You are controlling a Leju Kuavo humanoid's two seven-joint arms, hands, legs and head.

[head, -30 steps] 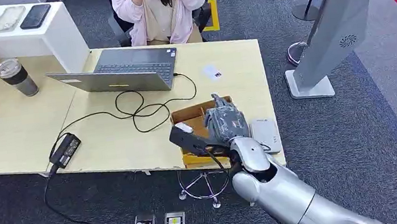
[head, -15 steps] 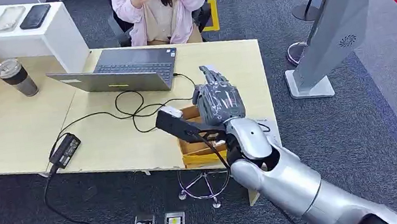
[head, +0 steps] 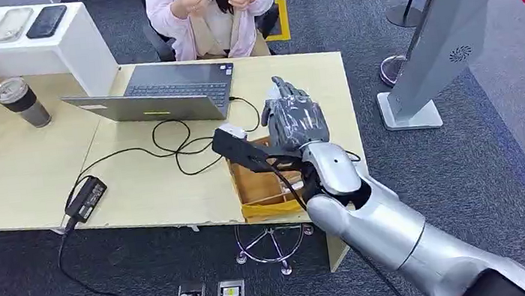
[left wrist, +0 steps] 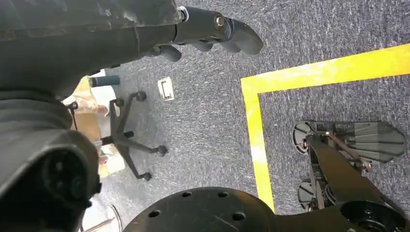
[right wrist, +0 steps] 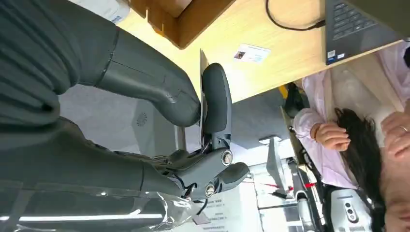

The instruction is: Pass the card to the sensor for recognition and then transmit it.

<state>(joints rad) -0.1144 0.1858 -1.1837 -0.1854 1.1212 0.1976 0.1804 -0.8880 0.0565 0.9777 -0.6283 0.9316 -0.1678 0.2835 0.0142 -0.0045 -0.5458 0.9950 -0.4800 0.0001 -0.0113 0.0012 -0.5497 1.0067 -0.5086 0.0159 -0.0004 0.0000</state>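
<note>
The right robot hand (head: 294, 120) hangs above the far right part of the tabletop (head: 136, 190), over the top of the cardboard box (head: 260, 186), and the right wrist view gives the grip away — a thin card (right wrist: 201, 92) stands edge-on, pinched between the thick thumb and a dark finger. So the card is up off the tabletop, in the right robot hand, held vertical.

The left robot hand (left wrist: 212, 31) hangs low over the carpet (left wrist: 203, 121), fingers open, nothing in them.

My read on the step: carry the card to the sensor. Which object is the sensor I cannot tell; the grey kiosk (head: 449, 34) stands at about 2 o'clock from the robot hand, off the tabletop. To do it well, keep the pinch firm, since a thin card slips or twists easily, then turn the wrist so the card's flat face, not its edge, meets the reader. Swing clear of the laptop (head: 162, 92) at 10 o'clock and the black cable (head: 184, 146) at 9 o'clock.

Writing — a second small card (head: 280, 96) lies flat on the tabletop at 12 o'clock, with a small picture and print too small to read. Nothing legible on the held card, seen edge-on.
</note>
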